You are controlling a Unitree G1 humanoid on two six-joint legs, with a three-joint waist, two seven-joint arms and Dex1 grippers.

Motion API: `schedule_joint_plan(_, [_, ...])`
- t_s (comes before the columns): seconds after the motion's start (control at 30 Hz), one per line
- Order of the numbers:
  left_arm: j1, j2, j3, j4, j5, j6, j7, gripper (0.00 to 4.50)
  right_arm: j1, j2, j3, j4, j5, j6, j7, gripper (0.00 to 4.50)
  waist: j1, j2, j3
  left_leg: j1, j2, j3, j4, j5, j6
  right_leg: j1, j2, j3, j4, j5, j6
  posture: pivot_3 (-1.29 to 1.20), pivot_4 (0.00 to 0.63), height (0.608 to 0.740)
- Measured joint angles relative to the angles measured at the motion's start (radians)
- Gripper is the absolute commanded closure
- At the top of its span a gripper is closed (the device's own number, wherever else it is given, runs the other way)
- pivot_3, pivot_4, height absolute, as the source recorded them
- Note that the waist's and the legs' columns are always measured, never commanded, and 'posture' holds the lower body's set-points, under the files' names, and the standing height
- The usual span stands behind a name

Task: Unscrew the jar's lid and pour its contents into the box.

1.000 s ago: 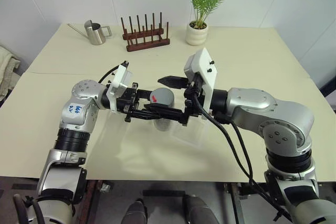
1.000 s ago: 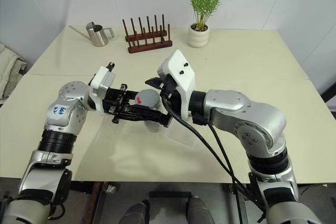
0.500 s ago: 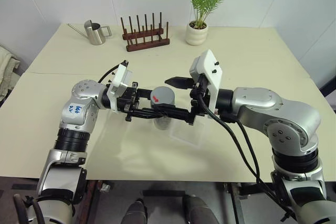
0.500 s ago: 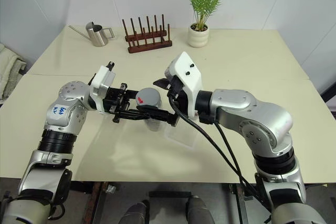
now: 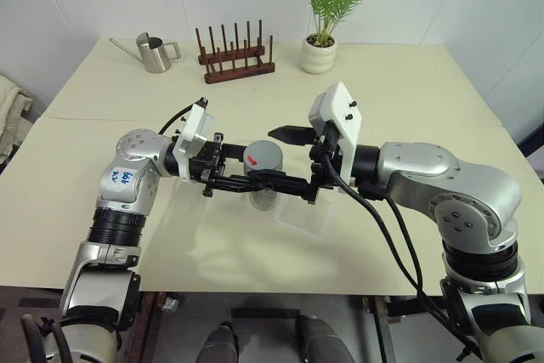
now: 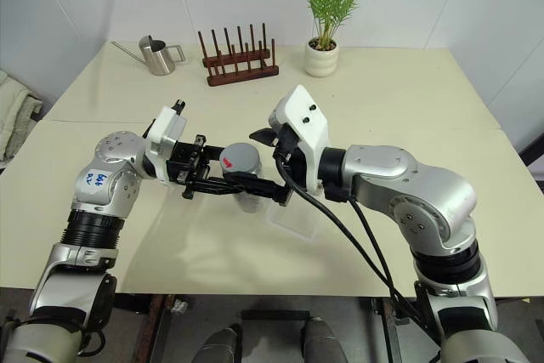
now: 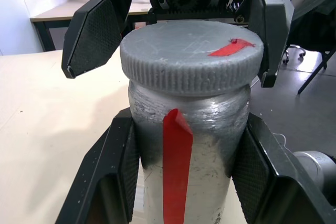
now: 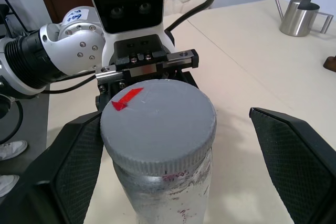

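Note:
My left gripper (image 5: 253, 184) is shut on the jar (image 5: 264, 198), a clear cylinder with a red strip (image 7: 177, 166), and holds it upright above the table. The grey lid (image 5: 263, 156) with its red mark (image 7: 229, 48) sits on the jar. From the opposite side my right gripper (image 5: 270, 159) stands open, one finger (image 8: 79, 166) close beside the lid and the other (image 8: 294, 156) well clear of it. The clear box (image 5: 306, 217) lies on the table just below and to the right of the jar. The contents are hidden behind the cloudy jar wall.
At the back of the cream table (image 5: 408, 99) stand a steel watering can (image 5: 153, 53), a wooden peg rack (image 5: 236, 59) and a potted plant (image 5: 321, 44). A cloth (image 5: 10, 112) lies beyond the left edge.
My right arm has shifted slightly to the right, its fingers still spread on either side of the lid. The left gripper and the jar have kept still.

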Motion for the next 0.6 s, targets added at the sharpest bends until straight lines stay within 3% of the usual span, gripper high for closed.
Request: schedule_joint_plan(0.6, [0.000, 0.000, 0.000, 0.002, 0.007, -0.009, 0.001, 2.48, 0.000, -0.008, -0.019, -0.020, 0.024, 0.001, 0.003, 0.02, 0.000, 0.000, 0.000, 0.000, 0.000, 0.000, 0.000, 0.000, 0.000, 0.000, 0.000, 0.000, 0.000, 0.000, 0.000, 0.00, 0.150, 0.740])
